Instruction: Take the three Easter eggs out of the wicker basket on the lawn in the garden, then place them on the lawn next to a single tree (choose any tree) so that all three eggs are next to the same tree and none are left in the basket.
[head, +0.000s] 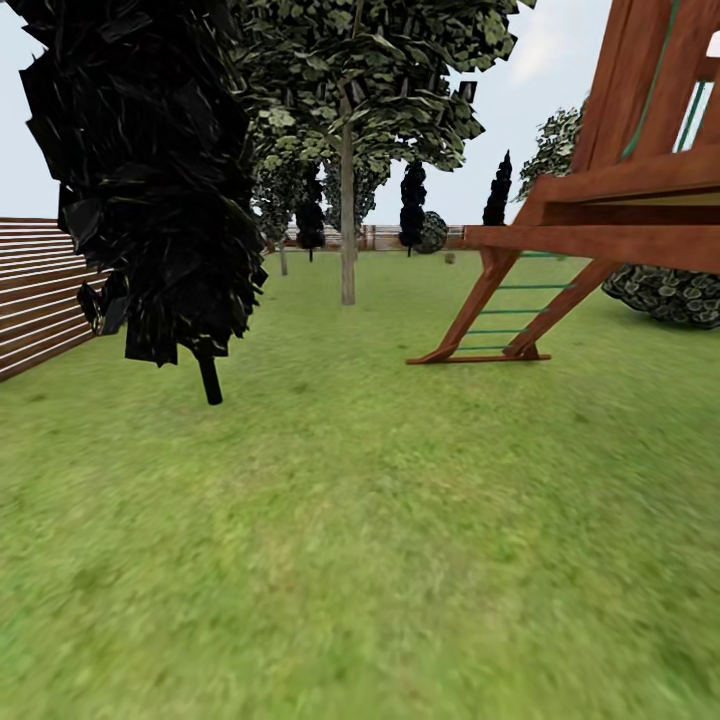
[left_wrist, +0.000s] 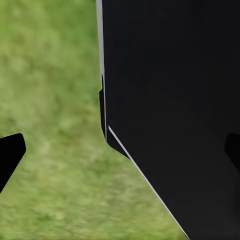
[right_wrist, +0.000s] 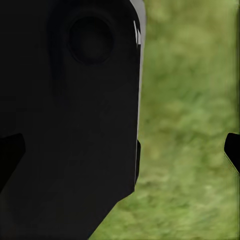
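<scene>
2 pincers (left_wrist: 120, 155) (right_wrist: 120, 155) spread, over lawn (head: 360, 560)

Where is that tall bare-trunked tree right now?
In the head view the tree stands far across the lawn, just left of centre, between the dark cypress at left and the wooden play frame at right.

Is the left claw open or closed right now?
Open: in the left wrist view its fingertips sit at opposite edges, with only lawn and the robot's dark body between.

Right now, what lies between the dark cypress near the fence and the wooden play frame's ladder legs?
In the head view, bare green lawn spans between the dark narrow cypress and the brown wooden play frame; farther back, the grey-trunked tree stands in that gap.
</scene>
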